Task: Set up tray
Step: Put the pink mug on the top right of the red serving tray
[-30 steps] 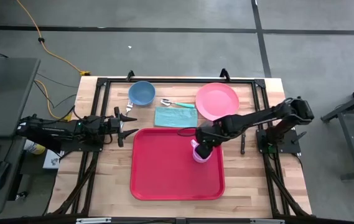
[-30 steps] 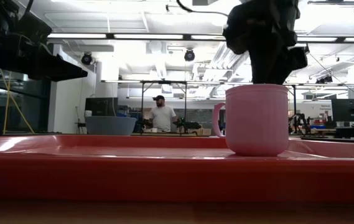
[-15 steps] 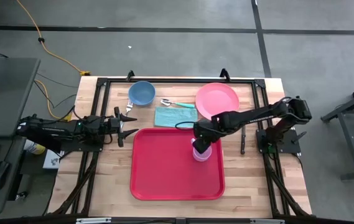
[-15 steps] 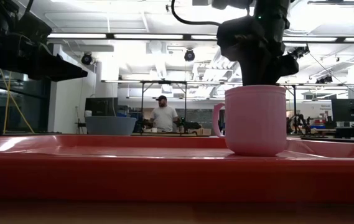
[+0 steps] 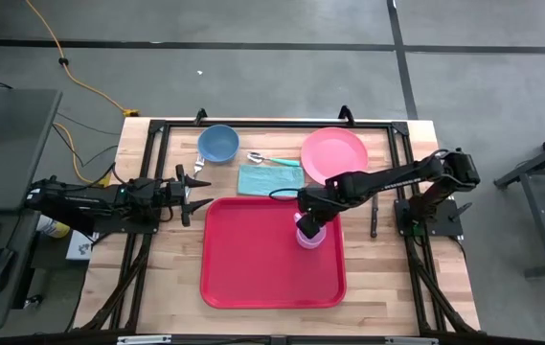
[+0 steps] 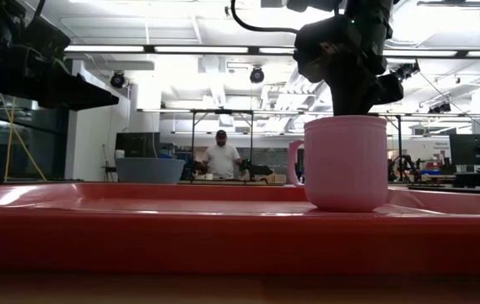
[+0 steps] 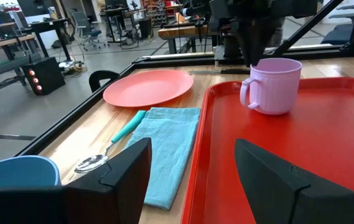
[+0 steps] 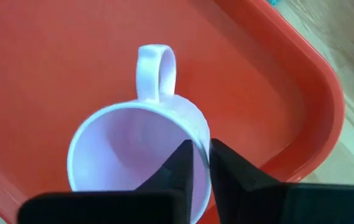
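The right gripper (image 8: pixel 200 163) pinches the rim of a pink mug (image 5: pixel 307 235), one finger inside and one outside, its jaws now drawn narrow where a second ago they stood apart above the cup. The mug stands upright on the red tray (image 5: pixel 253 268), toward its two o'clock corner. The tray lies at table centre, six o'clock of the teal napkin (image 5: pixel 270 179) and pink plate (image 5: pixel 333 155). At nine o'clock, the left gripper (image 5: pixel 193 195) waits, fingers spread wide, unmoved.

Spoon (image 5: pixel 270 159) bowl fully uncovered beside napkin (image 5: pixel 270 179).
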Robot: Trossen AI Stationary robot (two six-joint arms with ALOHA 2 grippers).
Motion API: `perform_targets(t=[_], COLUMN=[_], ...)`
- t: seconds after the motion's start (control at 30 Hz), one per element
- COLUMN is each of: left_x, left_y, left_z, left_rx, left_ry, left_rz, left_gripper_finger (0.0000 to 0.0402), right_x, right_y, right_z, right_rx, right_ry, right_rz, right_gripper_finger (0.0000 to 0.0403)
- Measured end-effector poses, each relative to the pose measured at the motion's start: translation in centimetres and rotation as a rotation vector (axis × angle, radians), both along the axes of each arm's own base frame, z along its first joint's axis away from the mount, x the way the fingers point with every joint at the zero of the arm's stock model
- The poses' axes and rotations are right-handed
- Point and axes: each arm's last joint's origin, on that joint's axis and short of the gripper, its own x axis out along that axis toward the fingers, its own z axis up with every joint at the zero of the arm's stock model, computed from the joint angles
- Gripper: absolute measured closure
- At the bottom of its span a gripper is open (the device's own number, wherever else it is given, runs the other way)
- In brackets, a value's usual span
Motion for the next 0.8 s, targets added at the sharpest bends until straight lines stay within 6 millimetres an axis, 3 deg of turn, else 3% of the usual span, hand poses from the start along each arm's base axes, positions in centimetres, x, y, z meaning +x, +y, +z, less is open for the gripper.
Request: perform_targets(t=[0.1, 0.8], left_x=[0.0, 0.0], left_y=[0.0, 0.0], left_z=[0.0, 0.0], left_rx=[0.0, 0.0], left_ry=[0.0, 0.0], left_rz=[0.0, 0.0], left_gripper_finger=[0.014, 0.014], right_x=[0.0, -0.69], right_y=[-0.01, -0.48], right_z=[0.0, 0.09], right_rx=[-0.003, -0.121], right_ry=[0.0, 0.041], right_rz=[-0.001, -0.146], right_gripper_finger=[0.0399, 0.0403])
